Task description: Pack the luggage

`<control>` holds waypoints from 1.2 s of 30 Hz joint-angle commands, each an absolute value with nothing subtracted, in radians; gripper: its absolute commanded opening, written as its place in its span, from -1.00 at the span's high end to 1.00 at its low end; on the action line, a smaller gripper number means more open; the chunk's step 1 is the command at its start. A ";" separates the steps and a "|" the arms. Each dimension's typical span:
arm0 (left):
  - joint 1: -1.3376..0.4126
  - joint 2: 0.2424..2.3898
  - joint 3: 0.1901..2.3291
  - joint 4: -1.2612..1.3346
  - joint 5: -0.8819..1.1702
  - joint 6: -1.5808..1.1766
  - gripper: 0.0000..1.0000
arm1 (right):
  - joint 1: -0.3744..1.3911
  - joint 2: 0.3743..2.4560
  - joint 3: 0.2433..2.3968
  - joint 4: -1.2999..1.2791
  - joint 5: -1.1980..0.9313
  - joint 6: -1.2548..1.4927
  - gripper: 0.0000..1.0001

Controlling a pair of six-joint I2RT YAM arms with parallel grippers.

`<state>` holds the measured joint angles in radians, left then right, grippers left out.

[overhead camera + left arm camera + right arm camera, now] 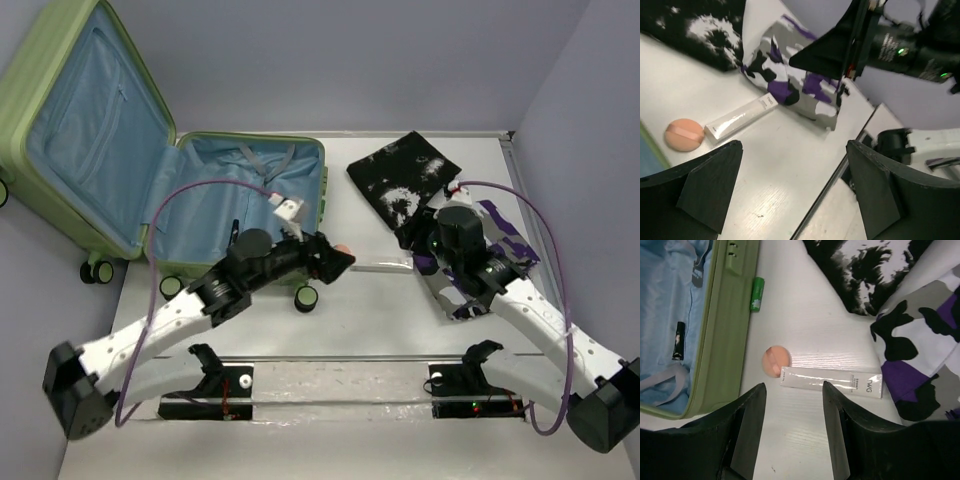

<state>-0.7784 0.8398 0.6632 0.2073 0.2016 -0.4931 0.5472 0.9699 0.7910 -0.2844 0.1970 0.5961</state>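
Note:
The luggage (90,130) lies open at the left, its lid propped against the wall and its blue-lined base (725,340) flat on the table. A small black item (678,340) lies inside the base. My left gripper (795,170) hangs open and empty above the table by the suitcase's right edge (340,258). My right gripper (792,410) is open too, nothing between its fingers, well above a white box (832,381) and a peach round puff (776,360). A green tube (756,294) lies against the suitcase wall.
A black-and-white cloth (405,180) lies at the back right. A purple camouflage cloth (500,250) sits under the right arm. The suitcase wheels (307,297) stick out at its near edge. Walls close in on the left, back and right.

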 commanded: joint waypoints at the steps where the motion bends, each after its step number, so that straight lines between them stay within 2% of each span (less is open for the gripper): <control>1: -0.940 1.095 0.836 0.272 -0.077 -0.290 -0.96 | 0.508 0.873 0.807 -0.377 0.319 0.586 -0.09; 6: -1.019 1.358 0.975 0.256 -0.048 -0.034 -0.94 | 0.473 0.724 0.885 -0.497 0.448 0.526 -0.17; 14: -1.022 1.760 1.256 0.086 0.057 0.164 -0.98 | 0.472 0.621 0.948 -0.560 0.426 0.488 -0.33; 18: -1.028 1.882 1.386 0.034 0.012 0.235 -0.98 | 0.472 0.595 0.936 -0.574 0.394 0.479 -0.35; 33: -1.015 2.207 1.574 -0.129 0.018 0.348 -0.98 | 0.472 0.607 0.887 -0.575 0.328 0.480 -0.37; 34: -1.015 2.210 1.568 -0.124 0.017 0.347 -0.96 | 0.472 0.610 0.884 -0.575 0.321 0.480 -0.37; 36: -1.017 2.200 1.542 -0.098 0.037 0.341 -0.80 | 0.472 0.611 0.879 -0.574 0.316 0.483 -0.37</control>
